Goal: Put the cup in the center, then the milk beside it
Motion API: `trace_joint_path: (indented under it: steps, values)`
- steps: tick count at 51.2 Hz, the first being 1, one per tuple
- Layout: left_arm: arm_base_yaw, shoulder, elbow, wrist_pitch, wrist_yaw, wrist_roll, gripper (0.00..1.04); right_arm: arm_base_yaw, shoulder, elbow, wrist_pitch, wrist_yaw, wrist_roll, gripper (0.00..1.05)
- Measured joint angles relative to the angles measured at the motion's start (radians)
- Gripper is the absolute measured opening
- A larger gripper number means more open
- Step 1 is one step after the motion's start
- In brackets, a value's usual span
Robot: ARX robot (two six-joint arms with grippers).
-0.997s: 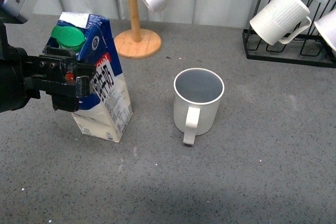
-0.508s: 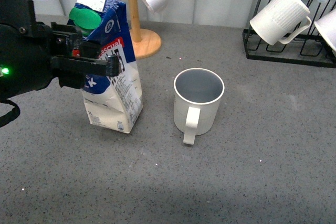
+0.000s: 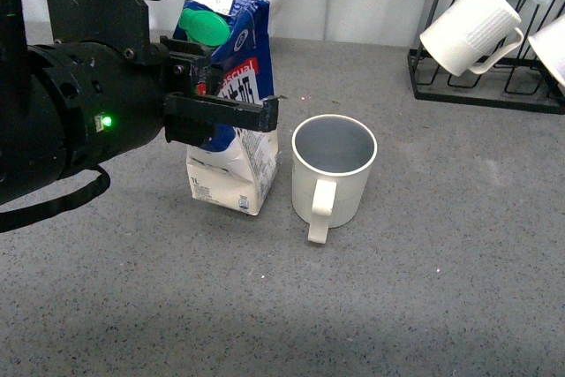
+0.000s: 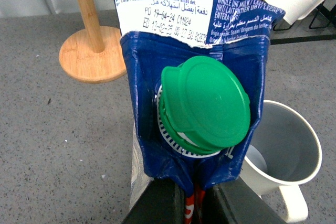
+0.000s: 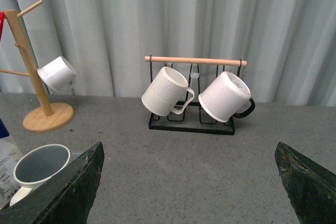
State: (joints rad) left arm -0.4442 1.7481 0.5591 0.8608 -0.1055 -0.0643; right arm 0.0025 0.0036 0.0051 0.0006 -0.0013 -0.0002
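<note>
And the carton had travelled! A second earlier the left gripper (image 3: 237,87) held the milk (image 3: 237,169) well away from the cup (image 3: 334,169); now it had carried it across to just beside the cup, with only a sliver of grey table (image 3: 424,289) between them. The cup hadn't budged.

The count: one milk carton, one cup on the table, one wooden mug tree (image 4: 92,51) with one small white cup (image 5: 56,73) hanging on it, and one black wire rack (image 5: 191,124) with two mugs, one with a white handle and one with a black handle (image 5: 227,97).

The left fingers were clamped across the carton's upper half, green cap (image 4: 205,103) just above them, and the carton leaned slightly. The cup stood just past the fingertips, handle facing the camera. The right gripper (image 5: 189,148) hung spread wide with nothing in it, the cup off beyond one finger.
</note>
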Motion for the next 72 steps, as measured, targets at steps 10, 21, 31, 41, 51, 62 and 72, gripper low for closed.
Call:
trace_joint_path:
  steps: [10,21,31,41,51,62,72]
  values:
    - [-0.022,0.041,0.016,0.024,-0.021,0.003,0.05,0.000,0.000,0.000,0.000,0.000,0.000,0.95]
    - [-0.037,0.067,0.028,0.028,-0.027,0.016,0.05,0.000,0.000,0.000,0.000,0.000,0.000,0.95]
    - [-0.047,0.080,0.038,0.020,-0.026,0.014,0.18,0.000,0.000,0.000,0.000,0.000,0.000,0.95]
    - [-0.047,0.042,0.039,0.001,-0.034,0.010,0.61,0.000,0.000,0.000,0.000,0.000,0.000,0.95]
    - [-0.014,-0.072,0.055,-0.024,-0.031,-0.014,1.00,0.000,0.000,0.000,0.000,0.000,0.000,0.95]
    - [0.103,-0.129,0.048,-0.054,-0.060,-0.048,0.98,0.000,0.000,0.000,0.000,0.000,0.000,0.95]
    - [0.253,-0.248,-0.032,-0.083,-0.126,-0.044,0.98,0.000,0.000,0.000,0.000,0.000,0.000,0.95]
